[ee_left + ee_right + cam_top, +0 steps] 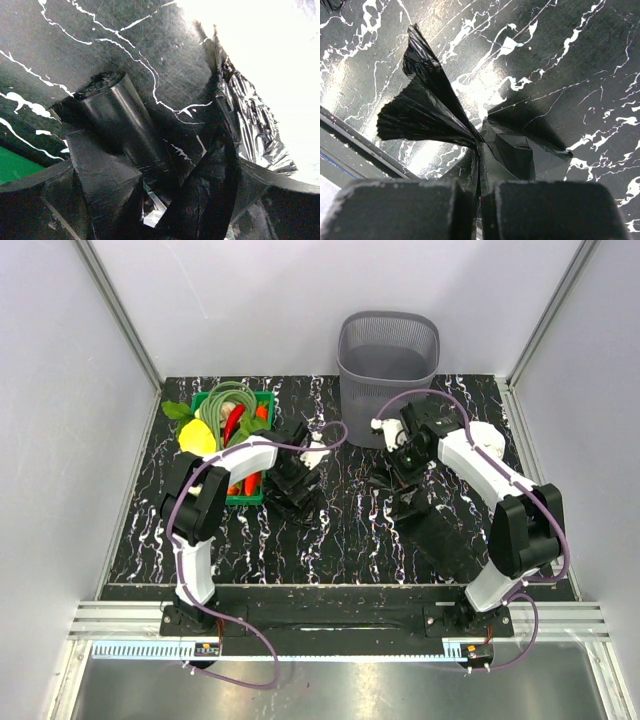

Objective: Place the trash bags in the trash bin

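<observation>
Right wrist view: your right gripper (pixel 480 200) is pinched tight on a trash bag (pixel 430 115). The left gripper (pixel 160 200) gapes wide over a second bag (pixel 215 190). The trash bin (pixel 388 350) sits at 12 o'clock, so I'd lift high so the film clears the rim.

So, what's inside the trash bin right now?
Only bare grey mesh wall shows inside the trash bin. Its near wall covers the lower part and floor, so anything lying there can't be seen.
</observation>
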